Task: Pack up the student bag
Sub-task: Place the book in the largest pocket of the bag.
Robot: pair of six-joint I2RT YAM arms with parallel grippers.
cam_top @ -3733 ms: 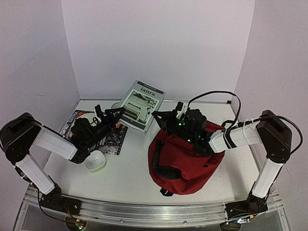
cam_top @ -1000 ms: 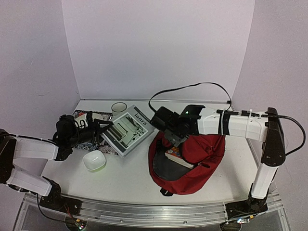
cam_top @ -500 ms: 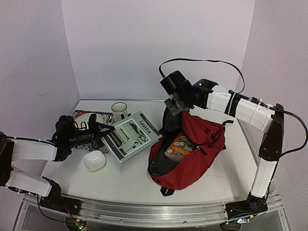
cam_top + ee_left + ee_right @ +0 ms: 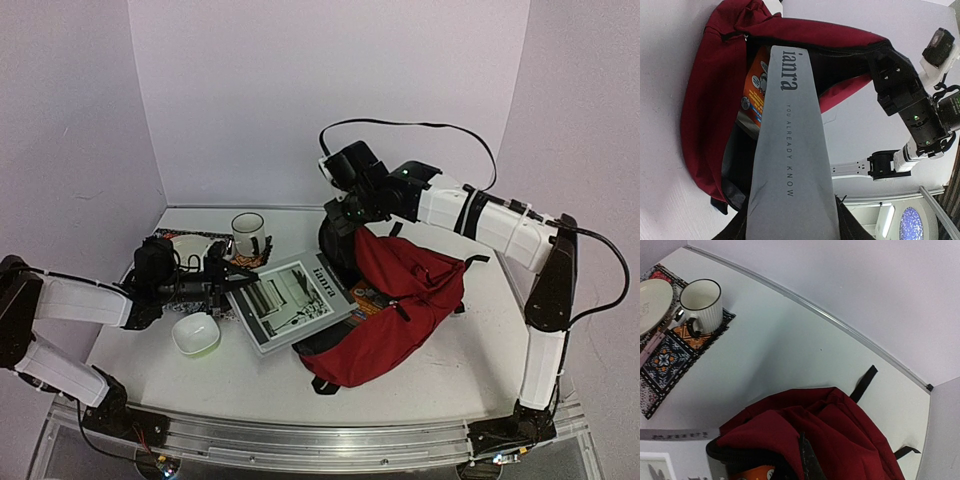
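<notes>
The student bag (image 4: 400,315) is a dark red backpack lying at centre right, its black-zippered mouth facing left. My right gripper (image 4: 352,228) is shut on the bag's upper rim fabric and holds the mouth open; in the right wrist view one dark finger (image 4: 808,460) pinches the red cloth (image 4: 850,435). My left gripper (image 4: 228,280) is shut on the near edge of a grey book (image 4: 292,300) marked "ianra". In the left wrist view the book (image 4: 790,150) points into the bag's mouth (image 4: 705,105), its far end just inside. An orange packet (image 4: 754,90) lies inside the bag.
A white mug (image 4: 248,233) and a white plate (image 4: 190,245) sit on a patterned placemat (image 4: 670,355) at the back left. A white bowl (image 4: 196,333) stands near the left arm. Black straps (image 4: 863,383) trail from the bag towards the back wall.
</notes>
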